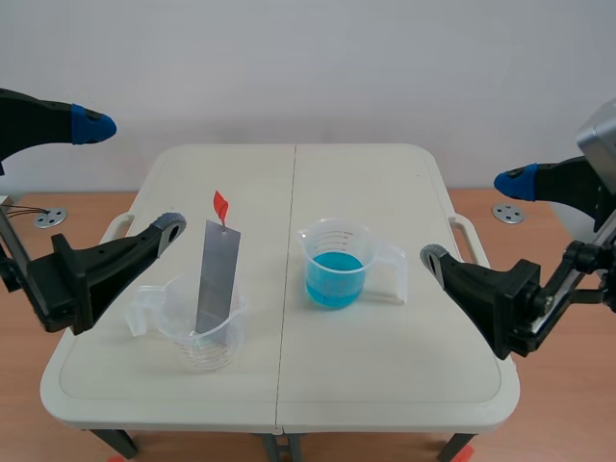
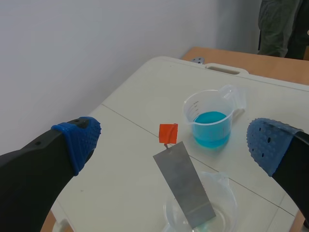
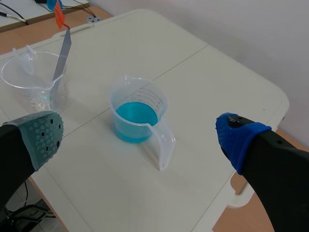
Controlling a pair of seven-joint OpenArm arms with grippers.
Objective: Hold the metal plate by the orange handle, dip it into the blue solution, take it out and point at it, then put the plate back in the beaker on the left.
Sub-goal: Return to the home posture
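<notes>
Metal plate [image 1: 216, 278] leaning in left beaker [image 1: 197, 332]; both grippers open

Scene view above the table's [image 1: 385, 366] near edge, facing across it, left wrist view close over the plate [image 2: 183, 181], right wrist view farther back, all sharing the blue beaker [image 1: 335, 265].

Left wrist view's edge cuts off the clear beaker [image 2: 227, 203].
</notes>
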